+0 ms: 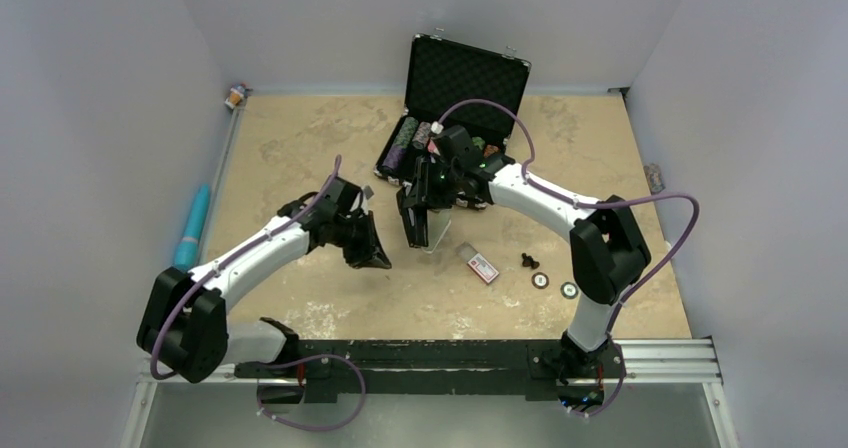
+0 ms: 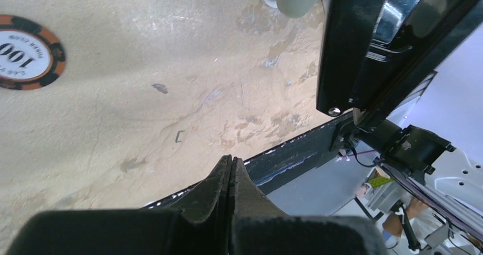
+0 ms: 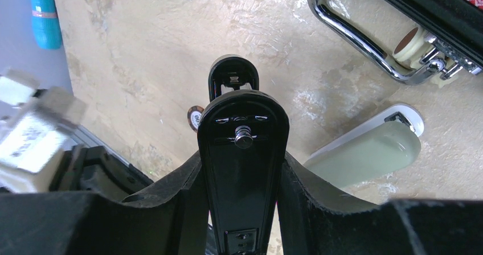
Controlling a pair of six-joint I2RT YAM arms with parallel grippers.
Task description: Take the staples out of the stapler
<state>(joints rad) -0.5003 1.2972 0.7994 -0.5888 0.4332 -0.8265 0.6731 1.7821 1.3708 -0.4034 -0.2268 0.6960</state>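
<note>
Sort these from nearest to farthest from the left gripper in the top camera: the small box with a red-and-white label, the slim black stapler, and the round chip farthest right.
1. The slim black stapler, just right of the left gripper.
2. The small box with a red-and-white label, farther right.
3. The round chip, farthest to the right.

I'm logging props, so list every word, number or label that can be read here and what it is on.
"100": on the orange-rimmed poker chip, cut by the frame edge.
Small print around that number: too small to read.
Red-and-white label on the small box: too small to read.
White tag at the left of the right wrist view: blurred.
Black stapler: no text visible.
</note>
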